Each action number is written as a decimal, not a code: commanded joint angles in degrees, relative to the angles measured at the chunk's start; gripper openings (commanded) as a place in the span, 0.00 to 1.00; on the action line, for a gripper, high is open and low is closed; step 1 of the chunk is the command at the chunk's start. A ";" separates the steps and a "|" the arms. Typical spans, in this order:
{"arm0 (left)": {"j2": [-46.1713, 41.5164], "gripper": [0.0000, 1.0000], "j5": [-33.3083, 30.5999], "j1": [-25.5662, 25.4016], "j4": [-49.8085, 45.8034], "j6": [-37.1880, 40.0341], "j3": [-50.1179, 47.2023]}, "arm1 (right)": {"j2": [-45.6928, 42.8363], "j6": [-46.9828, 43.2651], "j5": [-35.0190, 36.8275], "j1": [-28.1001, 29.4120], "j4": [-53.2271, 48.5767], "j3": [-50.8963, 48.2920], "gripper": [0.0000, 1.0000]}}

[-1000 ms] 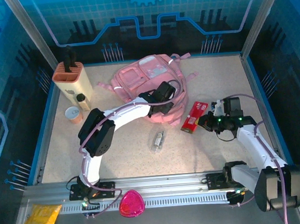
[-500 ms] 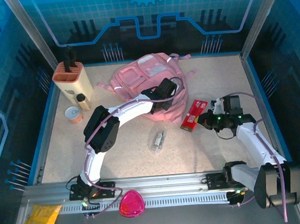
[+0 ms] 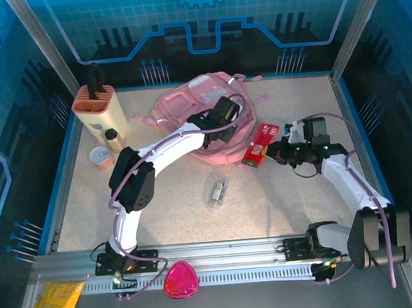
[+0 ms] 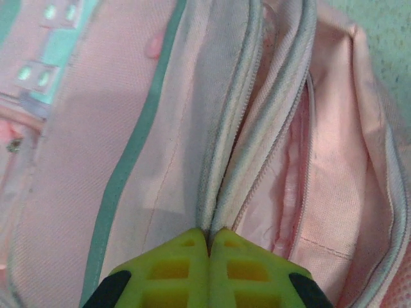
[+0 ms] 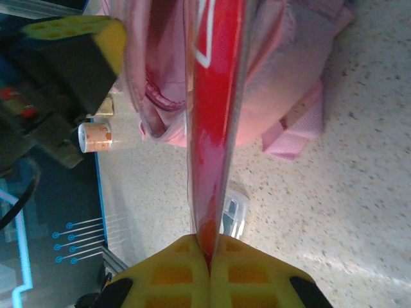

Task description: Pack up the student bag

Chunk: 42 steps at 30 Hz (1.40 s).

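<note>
The student bag, a soft pink backpack, lies at the back middle of the table. My left gripper rests on its near right side. In the left wrist view that gripper is shut on the grey zipper edge of the bag, and the pink lining shows in the gap to the right. My right gripper is shut on a flat red packet just right of the bag. The right wrist view has the packet edge-on from the gripper towards the bag.
A beige holder with an orange top, a small bottle and a cup stand at the back left. A small clear item lies mid-table. A pink case and a yellow bag sit by the near rail.
My left gripper has shut on the bag's zipper edge and drawn back a little. My right gripper has carried the red packet left and farther back, closer to the bag.
</note>
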 commanded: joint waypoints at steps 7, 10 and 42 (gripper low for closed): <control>-8.20 0.00 1.18 0.34 -3.94 -7.08 4.67 | 18.29 8.71 -2.46 7.67 21.29 9.49 0.00; -9.27 0.00 1.18 0.28 -5.14 -10.01 5.24 | 26.49 10.57 -1.81 9.29 24.83 14.50 0.00; 6.02 0.60 -3.76 2.76 9.02 8.82 -1.06 | 15.68 6.57 0.55 -1.89 15.40 6.38 0.00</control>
